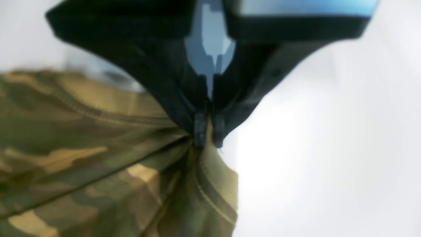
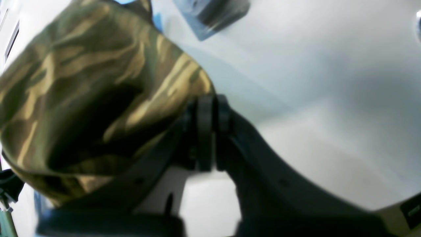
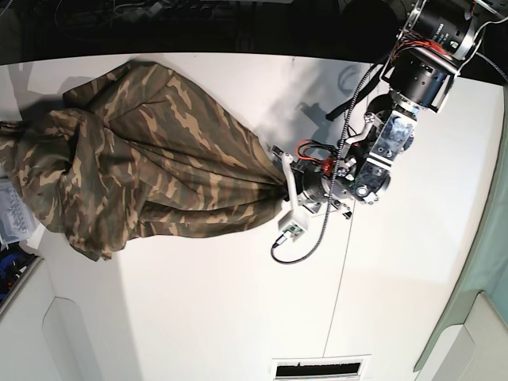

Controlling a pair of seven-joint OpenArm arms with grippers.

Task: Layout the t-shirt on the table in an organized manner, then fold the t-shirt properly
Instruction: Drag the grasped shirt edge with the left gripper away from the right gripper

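Observation:
The camouflage t-shirt (image 3: 151,171) lies bunched and stretched across the white table (image 3: 198,302), from the left edge to the middle. My left gripper (image 3: 282,187) is shut on the shirt's right end; in the left wrist view the fingertips (image 1: 200,131) pinch a hemmed edge of the t-shirt (image 1: 82,148). My right gripper (image 2: 210,108) is shut on a fold of the t-shirt (image 2: 82,98), held above the table (image 2: 312,82). The right gripper is out of the base view, past the left edge.
A thin dark seam (image 3: 341,270) runs down the table to a slotted vent (image 3: 317,369) at the front edge. Blue clutter (image 3: 8,262) sits at the left edge. A blurred grey-blue object (image 2: 213,14) shows at the top of the right wrist view.

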